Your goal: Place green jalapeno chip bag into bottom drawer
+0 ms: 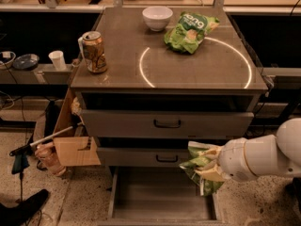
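The green jalapeno chip bag (201,167) is a crinkly green foil bag with a whitish edge, held in my gripper (210,166) at the end of the white arm that comes in from the right. The gripper is shut on the bag. It hangs over the right rim of the open bottom drawer (160,199), a plain grey tray pulled out below the two handled drawers. The bag's lower end overlaps the drawer's right wall in view; I cannot tell whether they touch.
On the cabinet top stand a drink can (94,52), a white bowl (157,17) and a smaller bright green bag (189,31). A cardboard box (70,145) and a long-handled tool (40,142) sit to the cabinet's left. A white cup (57,59) is on a side shelf.
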`<move>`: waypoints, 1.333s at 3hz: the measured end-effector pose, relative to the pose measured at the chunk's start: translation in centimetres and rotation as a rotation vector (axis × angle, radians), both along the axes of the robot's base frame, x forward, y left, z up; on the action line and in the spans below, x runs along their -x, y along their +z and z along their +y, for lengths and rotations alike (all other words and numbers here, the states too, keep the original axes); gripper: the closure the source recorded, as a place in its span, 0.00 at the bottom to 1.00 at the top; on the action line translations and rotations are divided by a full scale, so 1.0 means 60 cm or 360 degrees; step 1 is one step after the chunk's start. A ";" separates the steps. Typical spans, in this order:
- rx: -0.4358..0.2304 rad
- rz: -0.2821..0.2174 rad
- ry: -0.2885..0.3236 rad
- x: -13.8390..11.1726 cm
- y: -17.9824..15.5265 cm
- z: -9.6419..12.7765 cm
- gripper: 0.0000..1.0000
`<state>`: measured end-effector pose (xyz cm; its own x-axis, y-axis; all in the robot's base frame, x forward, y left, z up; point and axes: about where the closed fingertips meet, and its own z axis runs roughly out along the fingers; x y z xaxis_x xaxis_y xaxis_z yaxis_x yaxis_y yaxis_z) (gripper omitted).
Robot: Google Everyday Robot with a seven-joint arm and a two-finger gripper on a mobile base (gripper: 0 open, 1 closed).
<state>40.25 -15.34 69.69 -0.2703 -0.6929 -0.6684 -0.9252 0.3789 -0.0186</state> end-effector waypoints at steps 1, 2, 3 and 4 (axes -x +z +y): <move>-0.0028 -0.0040 -0.0022 0.004 0.002 0.001 1.00; -0.0099 -0.0069 -0.0056 0.001 -0.019 0.007 1.00; -0.0127 -0.0096 -0.0111 -0.007 -0.058 0.014 1.00; -0.0104 -0.0118 -0.0179 -0.022 -0.108 0.019 1.00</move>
